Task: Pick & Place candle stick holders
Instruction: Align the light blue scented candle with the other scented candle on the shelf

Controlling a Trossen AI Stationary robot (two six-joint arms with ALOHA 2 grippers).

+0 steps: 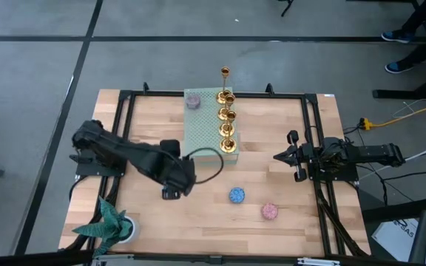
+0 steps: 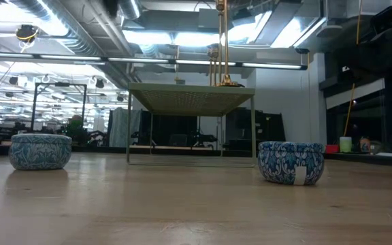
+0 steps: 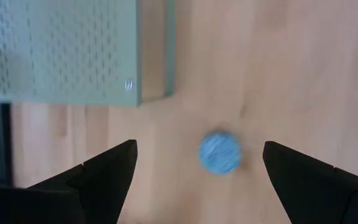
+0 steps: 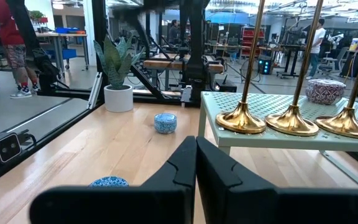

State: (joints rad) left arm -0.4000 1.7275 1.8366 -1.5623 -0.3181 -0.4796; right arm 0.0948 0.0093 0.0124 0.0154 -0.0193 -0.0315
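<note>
Several gold candle stick holders (image 1: 227, 118) stand upright on their round bases in a row along the right edge of a green perforated stand (image 1: 205, 125). Their bases also show in the right wrist view (image 4: 291, 121), and their stems in the low view (image 2: 220, 47). My left gripper (image 1: 171, 192) is open and empty above the table, left of a blue disc (image 3: 219, 152) and near the stand's near corner. My right gripper (image 1: 276, 157) is shut and empty, right of the stand, with its fingers (image 4: 196, 144) pointing toward the holders' bases.
A blue disc (image 1: 237, 195) and a pink disc (image 1: 270, 212) lie on the wood table near the front. A purple disc (image 1: 192, 100) sits on the stand's far left. A potted plant (image 1: 113, 225) stands at the near left corner. A black frame (image 1: 313, 133) edges the table.
</note>
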